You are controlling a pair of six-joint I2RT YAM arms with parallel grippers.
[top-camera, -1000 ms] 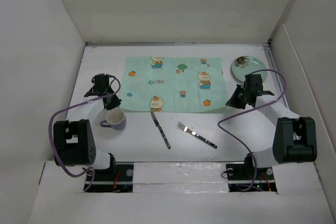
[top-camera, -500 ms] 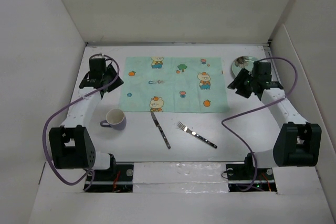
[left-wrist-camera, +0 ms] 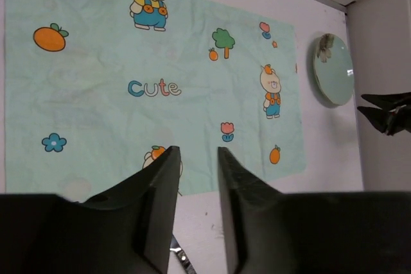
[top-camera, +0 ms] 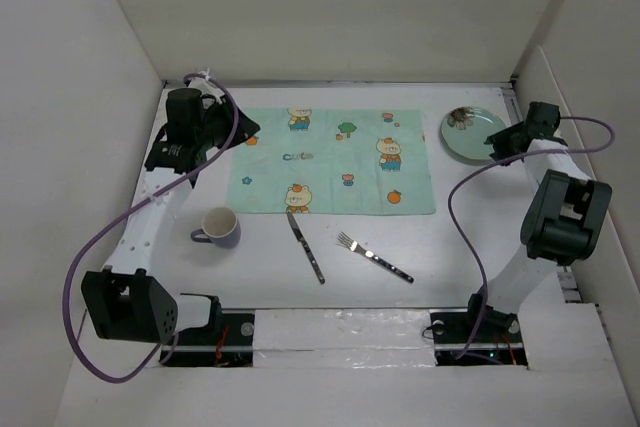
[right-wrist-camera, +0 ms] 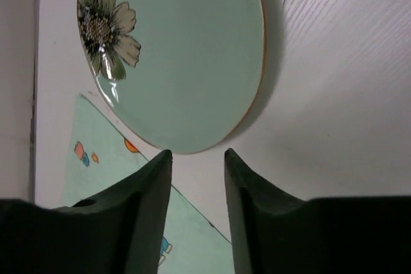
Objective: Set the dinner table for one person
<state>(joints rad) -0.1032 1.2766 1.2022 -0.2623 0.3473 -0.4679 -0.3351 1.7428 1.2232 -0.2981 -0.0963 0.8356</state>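
The white dinner table (top-camera: 450,247) carries a mint-green cartoon placemat (top-camera: 335,160) at its middle back. A pale green flower plate (top-camera: 470,132) lies on the table just right of the mat. A lilac mug (top-camera: 220,226) stands on the table near the mat's front left corner. A knife (top-camera: 306,247) and a fork (top-camera: 375,257) lie in front of the mat. My left gripper (top-camera: 245,132) hovers over the mat's far left corner, open and empty (left-wrist-camera: 198,152). My right gripper (top-camera: 497,140) is at the plate's right edge, open and empty (right-wrist-camera: 198,153). The plate (right-wrist-camera: 186,49) lies just beyond its fingertips.
White walls enclose the table on the left, back and right. The right wall stands close behind the right arm. In the left wrist view the placemat (left-wrist-camera: 160,62), the plate (left-wrist-camera: 333,68) and the knife's tip (left-wrist-camera: 180,258) show. Purple cables loop from both arms.
My left gripper moved from beside the mug back to the mat's far left corner. My right gripper swung from the mat's right edge out to the plate's right side.
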